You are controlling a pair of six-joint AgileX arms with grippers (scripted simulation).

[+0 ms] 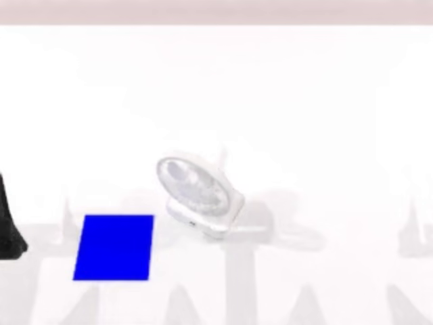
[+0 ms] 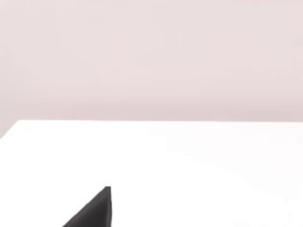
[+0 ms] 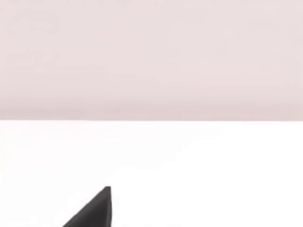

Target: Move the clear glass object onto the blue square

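Note:
The clear glass object (image 1: 199,196) rests on the white table near the middle of the top view, its round bowl-like top tilted toward the back left and its squarish base toward the front right. The blue square (image 1: 114,247) lies flat to the front left of it, a short gap apart, with nothing on it. My left arm (image 1: 8,227) shows as a dark shape at the table's left edge, well away from both. Only a dark wedge of my left gripper (image 2: 94,213) shows in its wrist view. The same holds for my right gripper (image 3: 94,213), which is outside the top view.
The white table (image 1: 284,101) runs back to a pale pink wall (image 1: 216,10). Faint grey shadows (image 1: 304,237) lie along the front part of the table. Both wrist views show only bare table and wall.

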